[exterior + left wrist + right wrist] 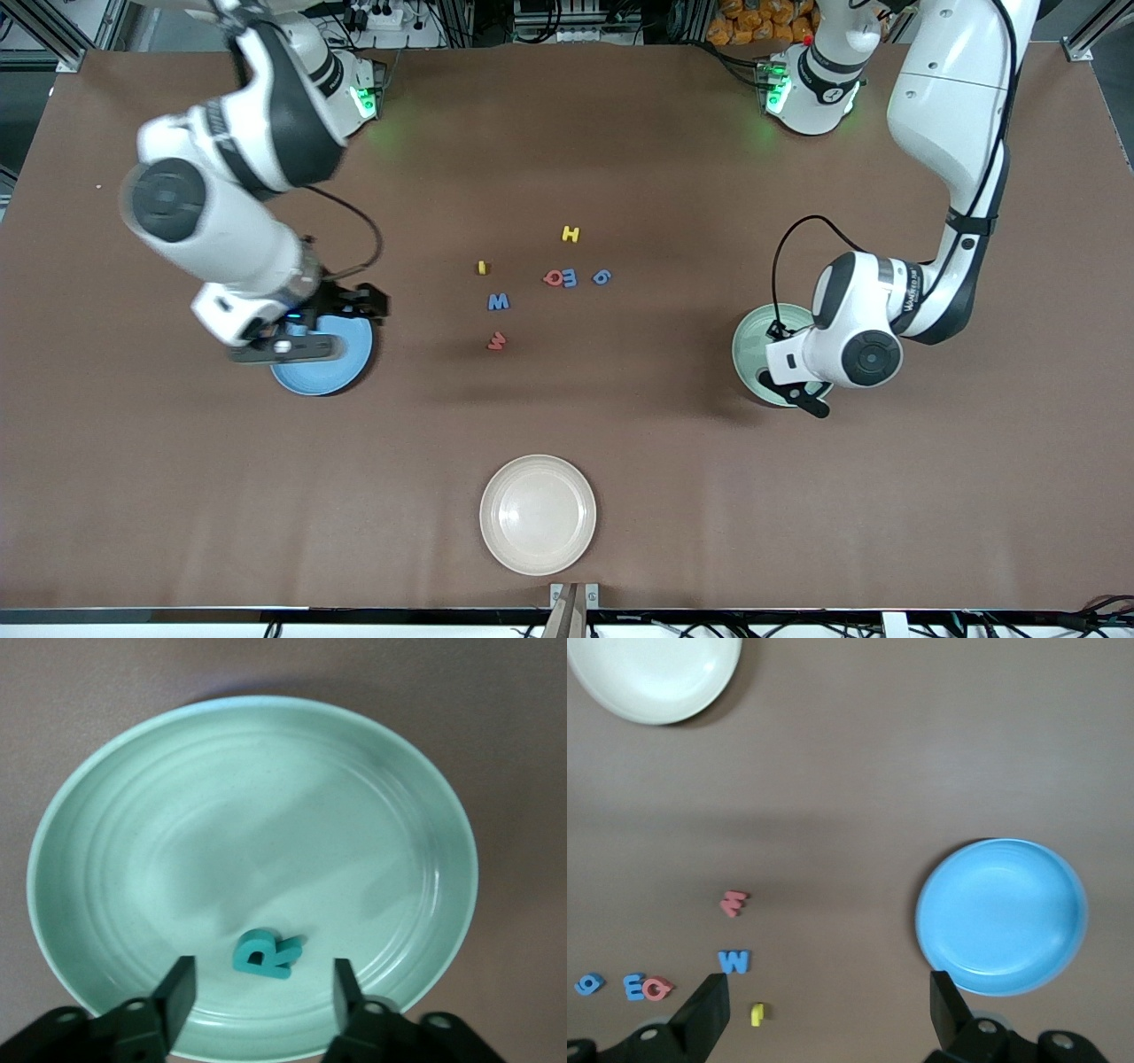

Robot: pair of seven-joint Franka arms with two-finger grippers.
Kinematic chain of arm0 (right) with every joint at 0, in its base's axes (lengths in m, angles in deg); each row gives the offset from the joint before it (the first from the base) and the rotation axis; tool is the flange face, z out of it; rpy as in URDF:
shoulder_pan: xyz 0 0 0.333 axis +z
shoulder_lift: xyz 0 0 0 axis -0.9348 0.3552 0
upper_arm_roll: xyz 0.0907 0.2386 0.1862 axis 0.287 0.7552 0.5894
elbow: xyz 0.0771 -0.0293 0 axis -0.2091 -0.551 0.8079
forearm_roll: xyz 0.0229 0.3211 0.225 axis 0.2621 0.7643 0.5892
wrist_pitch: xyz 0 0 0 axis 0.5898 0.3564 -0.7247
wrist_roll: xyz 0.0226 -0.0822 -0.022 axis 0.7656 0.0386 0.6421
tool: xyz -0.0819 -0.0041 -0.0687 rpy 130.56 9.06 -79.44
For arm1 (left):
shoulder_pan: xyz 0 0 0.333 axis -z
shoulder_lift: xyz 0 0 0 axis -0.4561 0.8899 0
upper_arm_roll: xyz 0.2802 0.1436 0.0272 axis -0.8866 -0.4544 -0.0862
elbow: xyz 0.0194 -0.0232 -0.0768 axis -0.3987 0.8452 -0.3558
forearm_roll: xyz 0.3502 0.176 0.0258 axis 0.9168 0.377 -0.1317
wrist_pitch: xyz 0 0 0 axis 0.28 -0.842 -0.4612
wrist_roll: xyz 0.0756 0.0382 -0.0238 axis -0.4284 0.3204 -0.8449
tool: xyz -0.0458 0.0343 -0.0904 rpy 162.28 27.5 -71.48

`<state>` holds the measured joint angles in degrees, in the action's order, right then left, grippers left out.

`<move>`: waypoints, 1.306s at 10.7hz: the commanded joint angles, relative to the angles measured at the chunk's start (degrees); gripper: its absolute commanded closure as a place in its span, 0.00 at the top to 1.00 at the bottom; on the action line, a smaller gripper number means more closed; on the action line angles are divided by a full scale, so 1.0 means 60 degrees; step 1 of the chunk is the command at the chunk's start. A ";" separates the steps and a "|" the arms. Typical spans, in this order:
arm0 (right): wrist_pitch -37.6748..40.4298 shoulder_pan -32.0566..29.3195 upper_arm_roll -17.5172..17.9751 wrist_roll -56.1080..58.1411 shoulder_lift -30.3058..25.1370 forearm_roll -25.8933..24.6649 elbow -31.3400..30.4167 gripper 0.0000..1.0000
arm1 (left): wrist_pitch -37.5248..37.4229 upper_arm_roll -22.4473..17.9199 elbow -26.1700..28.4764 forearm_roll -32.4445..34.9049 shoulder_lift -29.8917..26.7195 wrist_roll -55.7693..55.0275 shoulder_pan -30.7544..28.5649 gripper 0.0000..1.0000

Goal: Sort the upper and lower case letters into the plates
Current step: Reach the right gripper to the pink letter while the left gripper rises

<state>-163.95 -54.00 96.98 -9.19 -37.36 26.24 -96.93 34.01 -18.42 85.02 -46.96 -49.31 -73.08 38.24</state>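
Cream plate [538,515] nearest; left tool [262,992] wide over R [264,955]; right tool [824,1010] wide.

A pale mint green round plate [106,859] with faint concentric rings holds a teal chunky letter R [264,954] at its 6 o'clock. The matte blue round plate [1001,914] is plain bright blue. On the brown table [567,425] lie a yellow H [570,234], small yellow letter [482,267], red Q [553,277], blue E [570,277], blue g [601,276], blue W [498,302] and red w [496,340]. The glossy cream-white round plate [538,514] is unpatterned. Both grippers' fingers [177,992] are black.
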 commanded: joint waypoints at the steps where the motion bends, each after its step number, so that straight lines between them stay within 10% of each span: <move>1: -0.1594 0.0221 0.0299 -0.0416 -0.0016 -0.0020 -0.1423 1.00 | -0.0011 0.0094 0.0018 -0.0242 -0.0070 -0.0235 0.0054 1.00; 14: -0.4133 0.1644 0.0343 -0.6994 0.3646 -0.1749 -0.0462 0.77 | -0.0289 0.0416 -0.0114 -0.0286 -0.0275 -0.3298 0.0479 1.00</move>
<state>-188.52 -43.84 98.87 -48.16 -16.86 17.11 -101.58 33.34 -15.99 84.05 -47.66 -49.94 -92.32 41.38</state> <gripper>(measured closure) 0.233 0.000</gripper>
